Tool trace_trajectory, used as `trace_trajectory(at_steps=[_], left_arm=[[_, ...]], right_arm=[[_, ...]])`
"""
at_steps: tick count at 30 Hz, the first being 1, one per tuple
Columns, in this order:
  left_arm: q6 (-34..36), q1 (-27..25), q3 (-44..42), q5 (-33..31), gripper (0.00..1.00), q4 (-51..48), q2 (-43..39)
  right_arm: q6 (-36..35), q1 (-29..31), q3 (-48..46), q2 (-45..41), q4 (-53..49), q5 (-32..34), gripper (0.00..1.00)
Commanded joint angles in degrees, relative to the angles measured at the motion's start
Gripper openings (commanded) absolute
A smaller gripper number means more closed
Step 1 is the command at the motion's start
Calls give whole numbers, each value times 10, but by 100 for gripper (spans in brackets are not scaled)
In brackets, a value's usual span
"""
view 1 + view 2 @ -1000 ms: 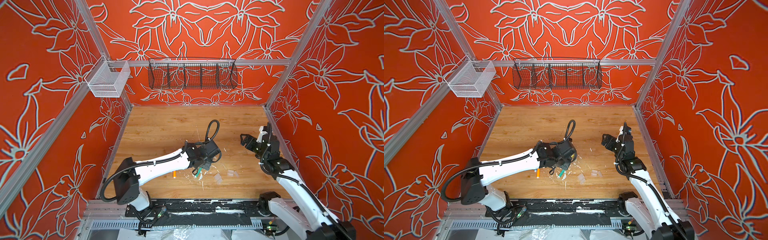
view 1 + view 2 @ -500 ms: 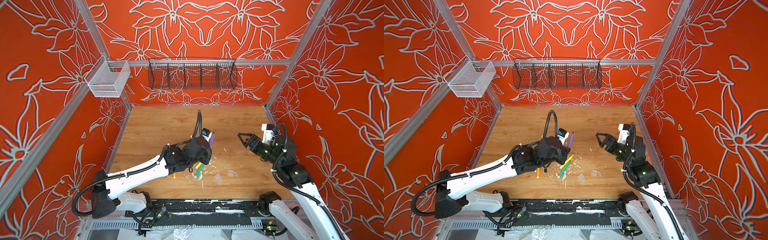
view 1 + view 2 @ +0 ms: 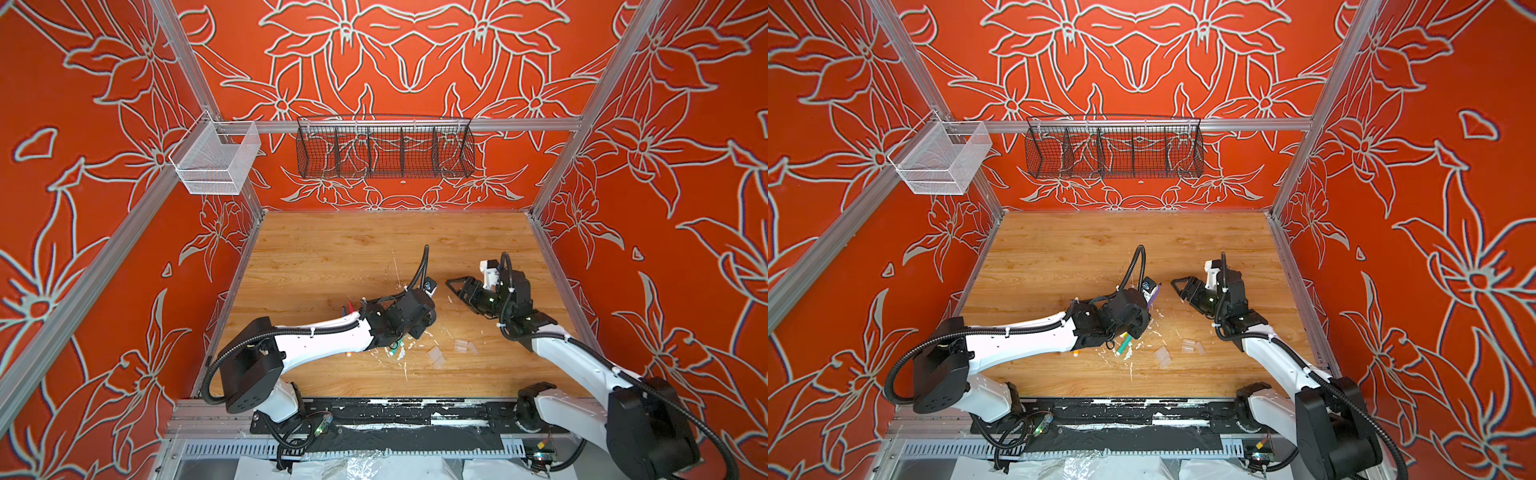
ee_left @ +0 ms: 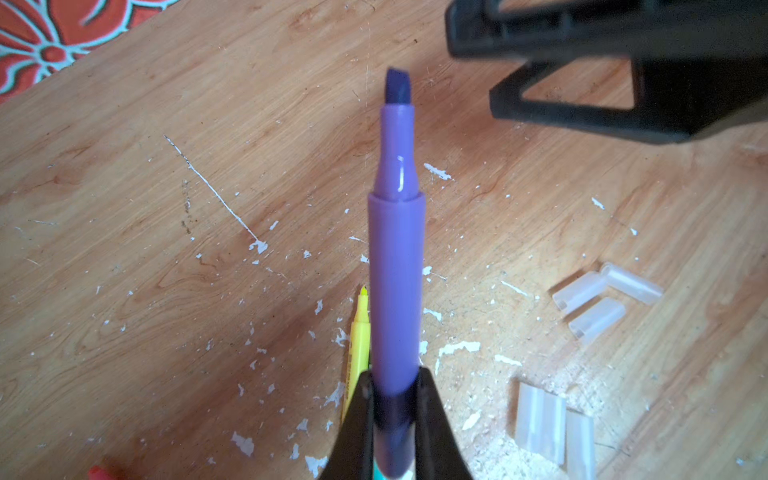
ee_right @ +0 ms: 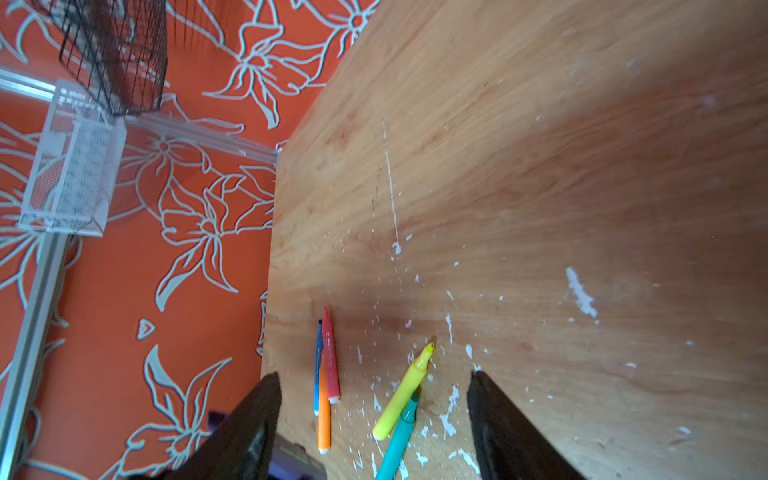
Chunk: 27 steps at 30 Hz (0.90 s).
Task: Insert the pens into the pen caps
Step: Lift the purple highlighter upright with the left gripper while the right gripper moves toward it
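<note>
Held pen: a purple plastic marker pen (image 4: 397,270), uncapped, is gripped by its rear end in the left gripper (image 4: 392,384) and hangs clear of the tabletop.
Pen axis: the long axis runs straight out from the left gripper. The dark chisel tip leads and is aimed at the right gripper (image 4: 582,95), near it but apart.
Left gripper: jaws clamped on the purple pen's barrel.
Right gripper: jaws apart, nothing between them.
Loose pens: the yellow pen (image 5: 401,395) and green pen (image 5: 399,436) lie touching under the left wrist. The blue pen (image 5: 318,361), pink pen (image 5: 331,357) and orange pen (image 5: 323,415) lie side by side, with tips toward the back wall.
Pen caps: short clear plastic pen caps (image 4: 597,318) lie on the tabletop between the two arms, three in a cluster and two more (image 4: 540,419) side by side.
Surface: wooden tabletop (image 3: 332,257) with white paint flecks (image 4: 257,246).
Room: orange walls with white flower outlines. A black wire basket (image 3: 384,151) hangs on the back rail and a white mesh basket (image 3: 214,160) hangs at the left corner.
Change: one second ago the left gripper already held the purple pen above the tabletop; it has since shifted a little sideways. The right gripper has swung in toward the centre.
</note>
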Motion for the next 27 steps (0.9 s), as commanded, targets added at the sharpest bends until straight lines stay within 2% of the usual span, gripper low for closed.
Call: trace_trajectory(at_steps=[1,5,11,16,19,23,27], left_arm=[[8,4,12,10,0,28,2],[3,4,8,35,0,34,-4],[-5,4,13,17,0,24,-2],[-18,4,15,-9,0,16,-3],[-29,9,11,-4,0,17,-9],[-36,20,4,14,0,17,-19],[-37,27,-3,29,0,22,-30]], right_arm=[[3,47,6,-10,110,6,73],[22,61,10,19,145,-16,66],[19,74,8,27,144,-5,63],[1,74,-11,-39,76,66,64],[-8,74,-24,-89,26,116,64],[-26,82,-27,-125,21,123,60],[-47,118,-25,-136,23,141,60]])
